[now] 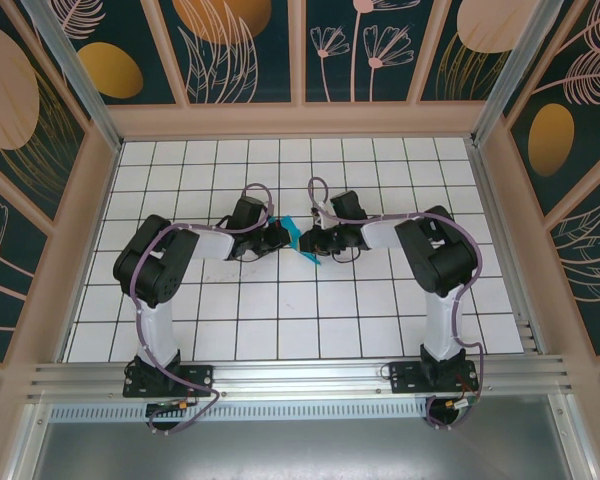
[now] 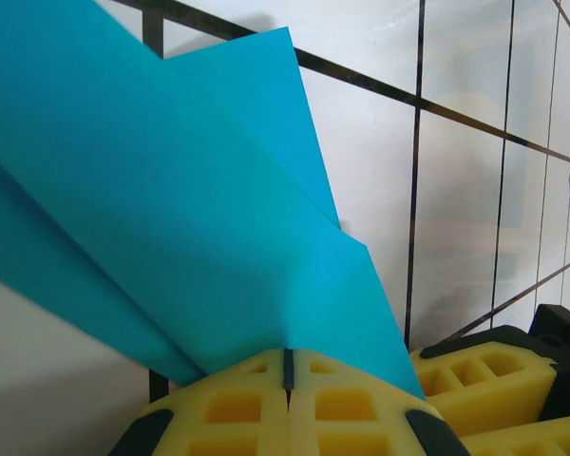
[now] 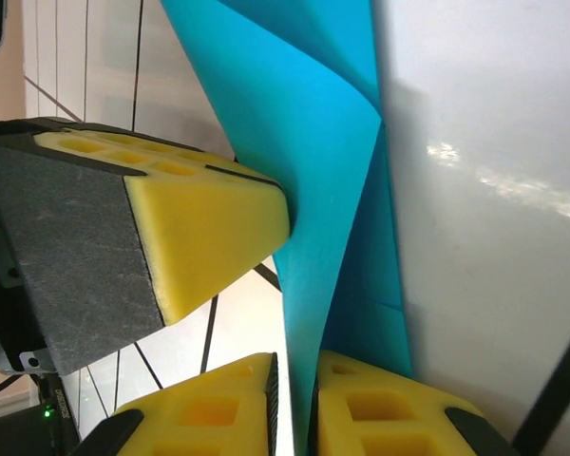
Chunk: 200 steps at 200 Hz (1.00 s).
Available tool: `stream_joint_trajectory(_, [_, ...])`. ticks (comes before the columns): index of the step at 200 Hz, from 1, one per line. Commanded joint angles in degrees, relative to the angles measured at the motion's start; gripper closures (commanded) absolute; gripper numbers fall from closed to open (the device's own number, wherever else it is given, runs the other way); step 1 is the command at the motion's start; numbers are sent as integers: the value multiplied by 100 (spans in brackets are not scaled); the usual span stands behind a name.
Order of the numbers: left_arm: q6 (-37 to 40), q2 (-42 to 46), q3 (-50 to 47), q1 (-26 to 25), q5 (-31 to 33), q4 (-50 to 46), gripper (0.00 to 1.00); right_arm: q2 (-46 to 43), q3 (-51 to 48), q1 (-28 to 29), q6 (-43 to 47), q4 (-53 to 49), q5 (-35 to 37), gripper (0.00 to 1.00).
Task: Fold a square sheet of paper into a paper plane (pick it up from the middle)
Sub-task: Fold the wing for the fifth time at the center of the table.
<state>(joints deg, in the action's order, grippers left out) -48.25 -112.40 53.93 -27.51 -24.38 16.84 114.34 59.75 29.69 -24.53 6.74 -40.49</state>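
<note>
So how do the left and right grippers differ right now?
The left gripper has its yellow fingers pressed flush on the teal folded paper; the right gripper shows a slim gap, the paper's edge running through it. The left gripper reaches in from the left, the right gripper from the right. Only the left pinches the sheet.

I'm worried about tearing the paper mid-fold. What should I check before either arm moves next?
1. Left gripper shut on the paper: ok.
2. Right gripper shut on the paper: not ok, an edge runs between its parted fingers.
3. Paper layers lying flat together: not ok, they fan apart.
4. Grippers clear of each other: cannot tell, they sit very close.
5. Paper lifted off the table: cannot tell.
</note>
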Motion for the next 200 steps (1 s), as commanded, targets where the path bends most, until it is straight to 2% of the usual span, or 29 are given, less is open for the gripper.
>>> stream_joint_trajectory(1, [94,-590,-3,44,1083,-623,98,-238,-125,-84,82,-461,160,81])
stream_joint_trajectory(55, [127,-616,47,39,1076,-681,98,-395,-405,-121,179,-370,39,80])
stream_joint_trajectory(107, [234,-531,146,44,1036,-765,97,-190,-522,-156,99,-325,78,97])
stream_joint_trajectory(129, [335,-412,327,45,917,-723,95,-111,-552,-169,55,-294,63,99])
stream_joint_trajectory(172, [446,192,214,44,180,151,83,-14,-575,-238,-103,-209,-66,100])
stream_joint_trajectory(200, [342,516,-309,12,-199,866,80,67,-548,-262,-196,-243,-58,100])
